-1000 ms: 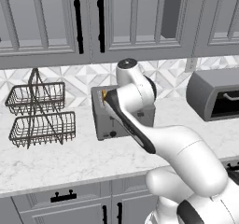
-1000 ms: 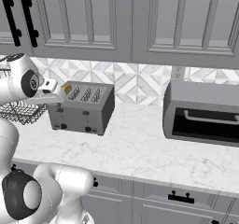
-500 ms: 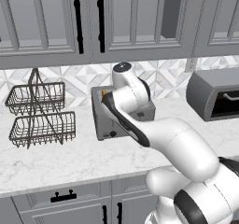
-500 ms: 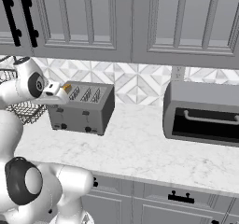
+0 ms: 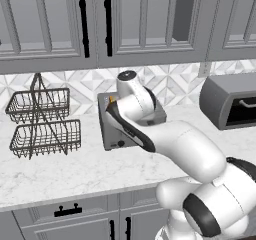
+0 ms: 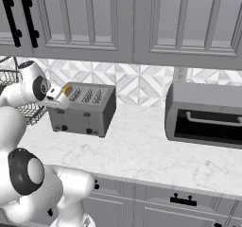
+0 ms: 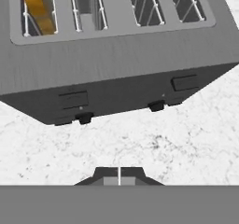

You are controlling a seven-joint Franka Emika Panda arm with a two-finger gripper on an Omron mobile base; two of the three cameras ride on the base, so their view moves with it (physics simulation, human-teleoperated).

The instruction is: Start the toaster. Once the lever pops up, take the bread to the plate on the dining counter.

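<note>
A wire basket rack (image 5: pixel 42 119) stands at the counter's (image 6: pixel 142 150) left end. Beside it sits the toaster (image 6: pixel 85 110), near the backsplash, the bread (image 7: pixel 35 8) in its leftmost slot. The gripper (image 7: pixel 119 175), pressed together and apparently empty, hovers over the toaster's front. A toaster oven (image 6: pixel 205 115) stands right.

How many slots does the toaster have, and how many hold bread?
4 slots in a row across the top of the toaster. One holds the bread: the end slot, at the left in the hand view. The other three look empty.
</note>
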